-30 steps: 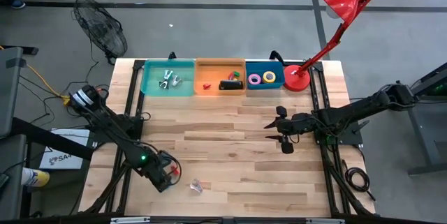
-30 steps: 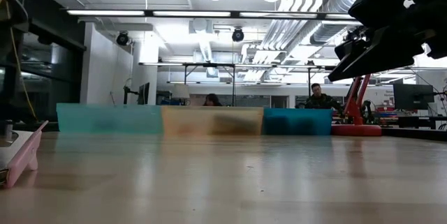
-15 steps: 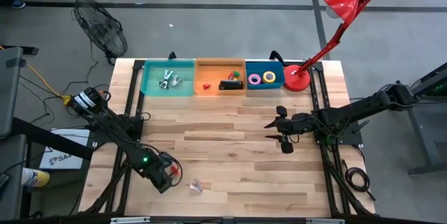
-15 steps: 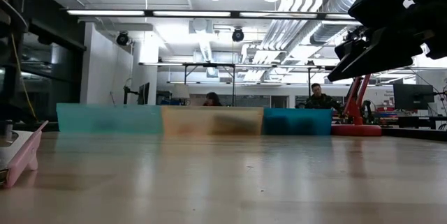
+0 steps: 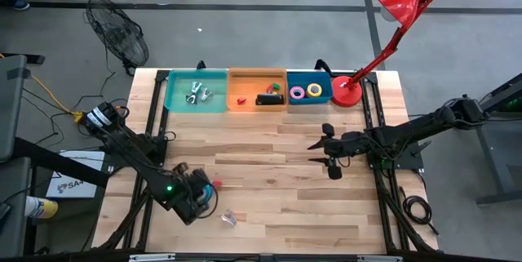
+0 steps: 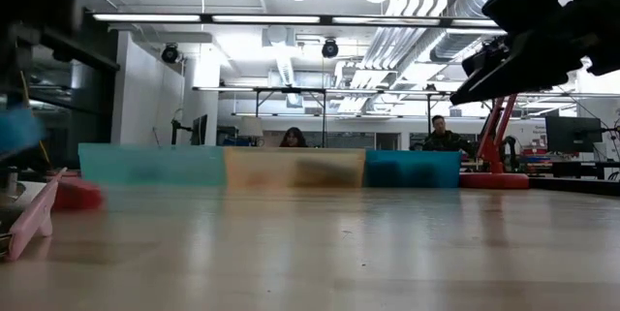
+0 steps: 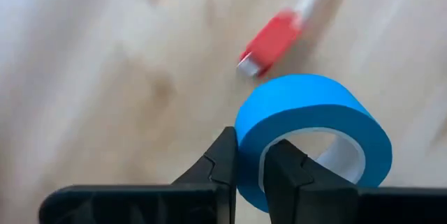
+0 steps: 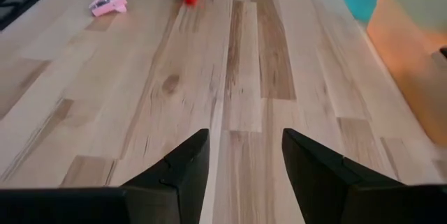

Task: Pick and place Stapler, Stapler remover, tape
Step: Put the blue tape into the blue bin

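Left gripper (image 7: 250, 165) is being kept clamped on the wall of a light blue tape roll (image 7: 311, 123), one finger inside the ring and one outside, near the table's (image 5: 269, 164) front left. A small red piece (image 7: 271, 42) is lying on the wood just beyond the roll, and a pink item (image 5: 229, 218) is resting close by. For a good carry, the roll is best being lifted straight up so its free side is not dragged over the red piece, then brought to the blue bin (image 5: 308, 91), where other rolls are lying. Right gripper (image 8: 241, 158) is being held half open above the table's right side, empty.
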`<state>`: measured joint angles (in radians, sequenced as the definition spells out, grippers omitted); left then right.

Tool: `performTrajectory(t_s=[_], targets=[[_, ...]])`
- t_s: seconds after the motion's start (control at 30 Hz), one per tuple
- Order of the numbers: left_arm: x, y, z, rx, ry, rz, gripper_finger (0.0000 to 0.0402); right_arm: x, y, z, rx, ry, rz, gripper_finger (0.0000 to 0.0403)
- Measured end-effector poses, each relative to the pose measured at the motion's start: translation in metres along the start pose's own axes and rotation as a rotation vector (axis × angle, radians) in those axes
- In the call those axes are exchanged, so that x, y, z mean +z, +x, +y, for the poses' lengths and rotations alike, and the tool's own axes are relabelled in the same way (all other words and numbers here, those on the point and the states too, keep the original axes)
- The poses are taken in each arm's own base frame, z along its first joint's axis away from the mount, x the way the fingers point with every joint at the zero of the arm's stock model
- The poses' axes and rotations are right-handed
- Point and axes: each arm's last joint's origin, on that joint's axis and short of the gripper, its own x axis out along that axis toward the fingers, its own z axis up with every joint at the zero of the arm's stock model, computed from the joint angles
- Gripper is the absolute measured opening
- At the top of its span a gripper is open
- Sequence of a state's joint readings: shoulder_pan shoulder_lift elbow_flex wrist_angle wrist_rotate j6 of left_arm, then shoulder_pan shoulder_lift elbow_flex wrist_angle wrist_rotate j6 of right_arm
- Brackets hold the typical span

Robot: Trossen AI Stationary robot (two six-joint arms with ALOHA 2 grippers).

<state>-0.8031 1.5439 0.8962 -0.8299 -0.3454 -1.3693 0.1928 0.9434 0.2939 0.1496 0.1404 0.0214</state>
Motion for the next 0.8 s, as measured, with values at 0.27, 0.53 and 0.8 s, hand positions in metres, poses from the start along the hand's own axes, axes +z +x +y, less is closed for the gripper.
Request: performTrajectory(t_s=[0.27,0.53,0.8], targets=[[0.035,-0.030,-0.009,0.216,0.267,-0.627,0.0035,0.010,0.000,0.001,0.024,-0.054,-0.102,0.0171],[0.098,-0.020,-0.010,0.330,0.306,-0.732,0.0035,0.027,0.009,0.007,0.155,-0.215,-0.321,0.0171],[0.167,-0.022,-0.008,0.265,0.383,-0.854,0.0035,0.027,0.032,0.009,0.148,-0.294,-0.419,0.0171]])
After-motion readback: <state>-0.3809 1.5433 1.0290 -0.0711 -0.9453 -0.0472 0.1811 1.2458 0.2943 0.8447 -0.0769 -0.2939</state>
